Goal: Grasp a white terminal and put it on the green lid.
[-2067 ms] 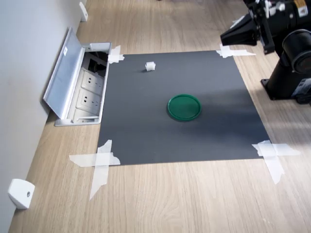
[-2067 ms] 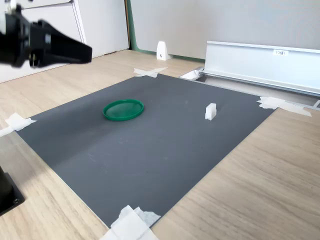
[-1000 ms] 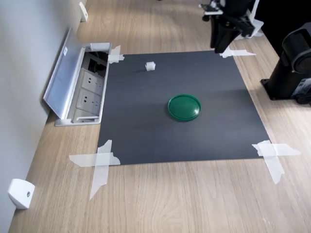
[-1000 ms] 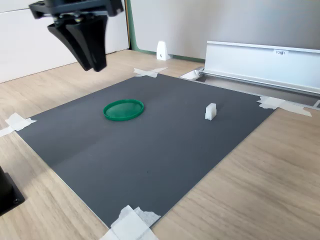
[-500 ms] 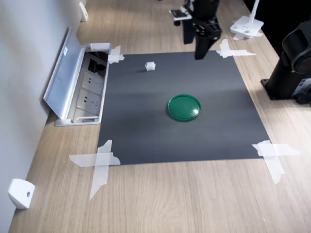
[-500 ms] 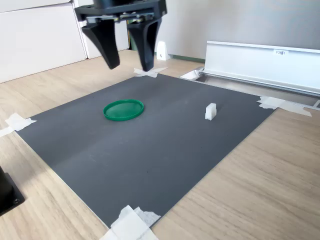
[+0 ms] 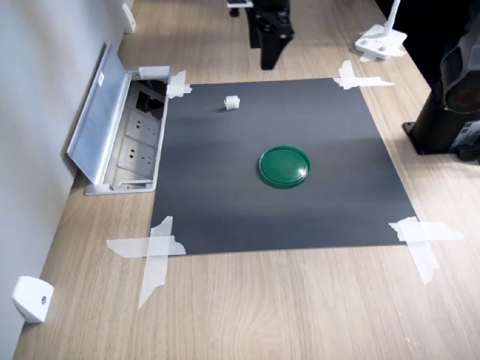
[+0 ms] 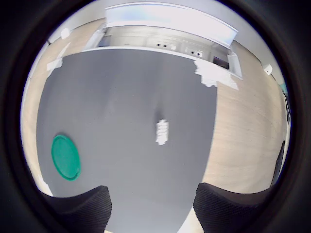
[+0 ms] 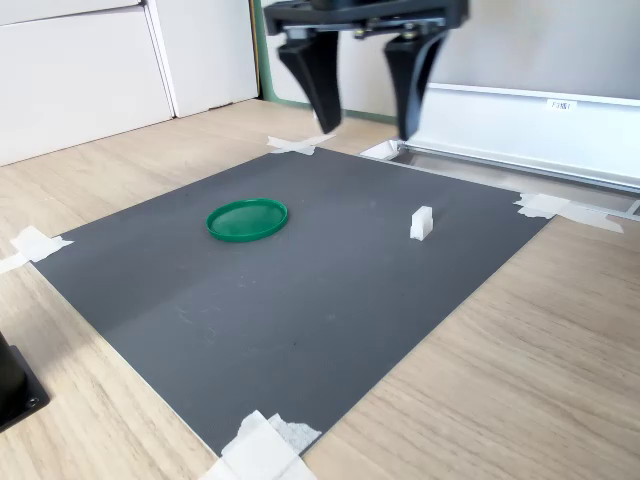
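Hovering above the dark mat, gripper with fingers spread apart, white terminal upright, green lid well apart

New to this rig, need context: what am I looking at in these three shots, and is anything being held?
It is a single robot arm with a two-fingered end effector. Two pictures come from fixed cameras off the arm; the round, distorted one comes from a camera on the wrist, looking down past the fingertips. On the wooden table lies a dark grey mat, taped at its corners. On the mat sit a green lid and, apart from it, a small white terminal. Beside the mat is an open socket box. The end effector hangs open above the mat, holding nothing.
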Robot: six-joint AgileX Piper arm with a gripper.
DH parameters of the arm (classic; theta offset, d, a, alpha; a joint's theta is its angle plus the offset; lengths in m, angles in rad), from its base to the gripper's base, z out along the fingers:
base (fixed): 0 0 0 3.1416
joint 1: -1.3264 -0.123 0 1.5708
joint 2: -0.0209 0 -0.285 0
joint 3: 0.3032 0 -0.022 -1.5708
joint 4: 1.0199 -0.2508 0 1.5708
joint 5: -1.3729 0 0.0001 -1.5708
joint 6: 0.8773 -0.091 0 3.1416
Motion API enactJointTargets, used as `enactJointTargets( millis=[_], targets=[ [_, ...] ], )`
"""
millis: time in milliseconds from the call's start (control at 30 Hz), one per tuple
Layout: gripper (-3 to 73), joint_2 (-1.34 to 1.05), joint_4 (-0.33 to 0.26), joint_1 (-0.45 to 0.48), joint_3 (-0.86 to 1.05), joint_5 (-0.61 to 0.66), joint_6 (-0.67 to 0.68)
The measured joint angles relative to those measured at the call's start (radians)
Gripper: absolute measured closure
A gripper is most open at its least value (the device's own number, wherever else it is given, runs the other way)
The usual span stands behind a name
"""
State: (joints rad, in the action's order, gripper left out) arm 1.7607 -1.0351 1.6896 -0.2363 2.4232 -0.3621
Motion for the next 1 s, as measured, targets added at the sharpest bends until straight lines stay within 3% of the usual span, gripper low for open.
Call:
enactJointTargets(
  millis=[167,500,1000],
  targets=[
    [-2.9,0.095,-0.009,0.012,-0.061,-0.003,0.028],
    [-2.9,0.209,-0.093,0.012,-0.098,-0.009,0.102],
    [-1.7,0.313,-0.053,0.012,-0.101,-0.092,0.110]
  ],
)
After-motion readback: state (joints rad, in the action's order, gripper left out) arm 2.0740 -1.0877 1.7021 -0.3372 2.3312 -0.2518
